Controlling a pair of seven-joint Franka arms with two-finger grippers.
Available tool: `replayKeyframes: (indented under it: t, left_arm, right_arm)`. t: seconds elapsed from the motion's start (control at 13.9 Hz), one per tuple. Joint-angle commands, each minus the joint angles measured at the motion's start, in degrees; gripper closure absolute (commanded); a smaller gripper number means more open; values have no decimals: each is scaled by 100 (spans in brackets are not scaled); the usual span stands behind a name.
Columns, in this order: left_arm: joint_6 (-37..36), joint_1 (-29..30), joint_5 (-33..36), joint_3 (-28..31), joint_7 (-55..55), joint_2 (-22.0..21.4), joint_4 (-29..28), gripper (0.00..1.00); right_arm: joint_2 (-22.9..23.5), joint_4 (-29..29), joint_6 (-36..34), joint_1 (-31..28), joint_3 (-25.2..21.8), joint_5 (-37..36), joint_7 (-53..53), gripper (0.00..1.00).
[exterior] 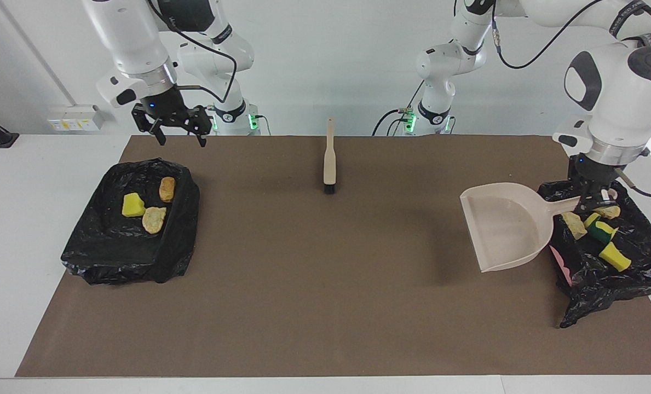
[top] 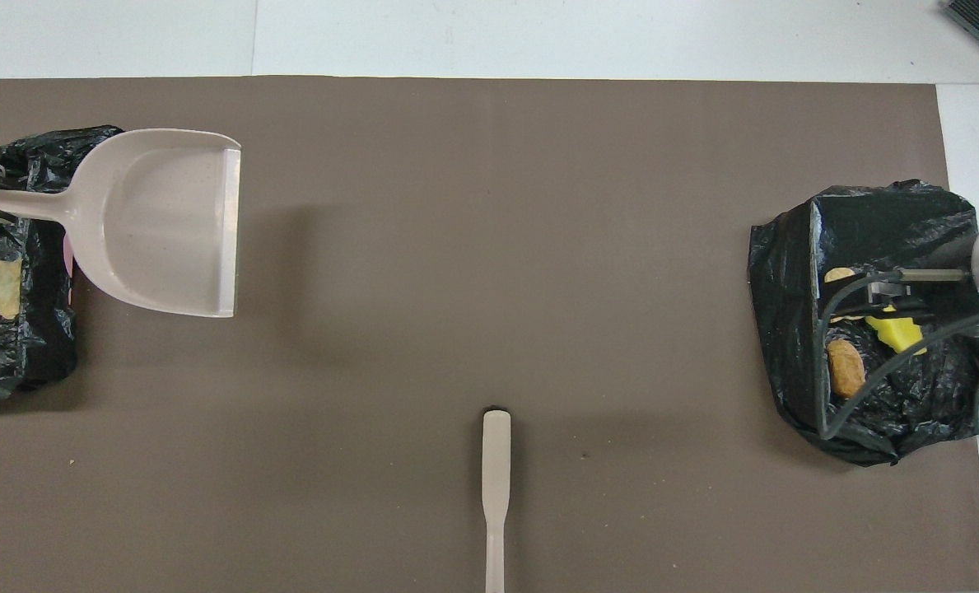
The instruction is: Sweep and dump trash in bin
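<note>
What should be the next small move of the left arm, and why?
Probably lower the dustpan onto the brown mat and release it. The left tool holds its handle, the pan looks empty, and the trash already lies in the black-lined bin.

I see the trash split between two black-bagged bins [exterior: 131,241]. In the bin at the right arm's end lie a yellow sponge chunk [exterior: 133,205], a tan flat lump [exterior: 154,219] touching it, and a brown lump [exterior: 167,189] nearest the robots. In the bin at the left arm's end [exterior: 604,279] lie a tan wedge [exterior: 573,225], a tan lump [exterior: 609,210], a green-and-yellow sponge [exterior: 600,230] and a yellow chunk [exterior: 615,256].
</note>
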Motion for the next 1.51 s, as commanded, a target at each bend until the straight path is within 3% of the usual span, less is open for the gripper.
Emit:
replayKeyframes:
  t: [0.0,0.36,0.72,1.08,1.44]
  left_arm:
    - [28,-374,-364,100,-1273,-540,-709,100]
    - [-17,-1305,-795,100,-3594,-637,-1025,100]
    - [194,-2254,-1296,100,-6179,-568,-1404,100]
    - [1519,-3625,-1491,100,-9464,-445,-2133,100]
    - [2364,-4505,-1491,109,-11710,91,-2186,100]
  right_arm:
    - [76,339,-292,-572,99,-63,-369,0]
    - [50,418,-327,-556,-41,16,-396,0]
    - [14,682,-661,-556,56,-370,-711,0]
    - [-206,603,-591,-556,135,-397,-721,0]
    - [-206,638,-801,-556,152,-274,-730,0]
